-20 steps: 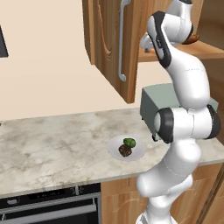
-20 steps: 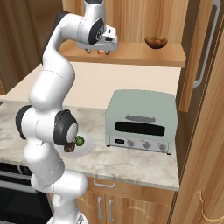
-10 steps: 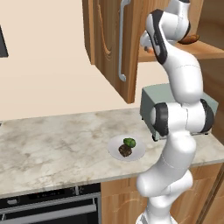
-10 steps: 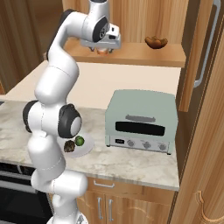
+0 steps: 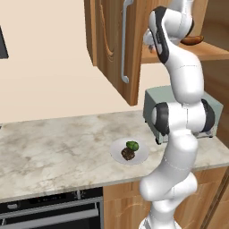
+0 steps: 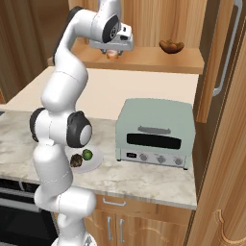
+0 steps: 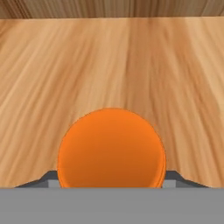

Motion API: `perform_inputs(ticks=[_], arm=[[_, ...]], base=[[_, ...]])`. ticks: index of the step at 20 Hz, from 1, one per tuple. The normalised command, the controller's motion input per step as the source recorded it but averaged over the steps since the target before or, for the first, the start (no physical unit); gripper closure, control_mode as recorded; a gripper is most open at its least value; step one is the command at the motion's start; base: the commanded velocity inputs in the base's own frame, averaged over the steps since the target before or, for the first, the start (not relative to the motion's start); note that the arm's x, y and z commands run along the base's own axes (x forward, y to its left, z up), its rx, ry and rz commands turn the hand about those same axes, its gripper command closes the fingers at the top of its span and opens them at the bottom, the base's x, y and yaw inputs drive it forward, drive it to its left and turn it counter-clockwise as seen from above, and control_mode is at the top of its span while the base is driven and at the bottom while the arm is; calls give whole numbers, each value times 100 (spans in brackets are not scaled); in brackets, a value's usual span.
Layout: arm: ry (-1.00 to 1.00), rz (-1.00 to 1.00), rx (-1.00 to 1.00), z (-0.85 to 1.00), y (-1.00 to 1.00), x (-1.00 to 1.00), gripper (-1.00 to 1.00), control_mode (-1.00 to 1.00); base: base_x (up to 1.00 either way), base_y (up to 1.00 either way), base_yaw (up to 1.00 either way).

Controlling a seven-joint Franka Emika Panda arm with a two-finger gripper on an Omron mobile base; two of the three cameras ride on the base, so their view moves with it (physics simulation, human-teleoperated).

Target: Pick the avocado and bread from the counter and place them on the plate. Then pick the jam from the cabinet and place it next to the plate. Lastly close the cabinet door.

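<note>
Two small lumps sit together on the plain white round plate [image 5: 129,152] in the left base view, the bright green rounded avocado [image 5: 132,145] touching the dark brown rough bread [image 5: 128,154], all on the beige and grey marbled stone worktop [image 5: 53,152] just left of the pale green toaster oven [image 5: 152,107]; above, the tall brown wooden cabinet door [image 5: 112,44] with its long silver bar handle [image 5: 125,40] stands swung open, and the white arm reaches up to the wooden cabinet shelf [image 5: 210,53]. Over to the right base view: the hand [image 6: 113,53] is down on that shelf, sitting right over the small squat orange jam jar [image 6: 112,55], with a glossy orange-brown sausage-shaped thing [image 6: 171,46] well apart to its right. Plate, avocado and bread show beside the arm's lower body. In the hand view the jam fills the lower middle between the two dark finger tips [image 7: 48,177], which flank it closely; whether they actually clamp it, I cannot tell.
</note>
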Motion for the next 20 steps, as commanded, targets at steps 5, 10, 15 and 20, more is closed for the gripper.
perform_inputs(ticks=[5, 10, 15, 20], arm=[[-17, 0, 0, 14, 0, -89, 100, -100], [-10, -3, 0, 0, 0, -100, 100, -100], [-1, -6, 1, 0, 0, -100, 100, -100], [0, -4, 1, -2, 0, -100, 100, -100]], base=[[0, 0, 0], [0, 0, 0], [0, 0, 0], [0, 0, 0]])
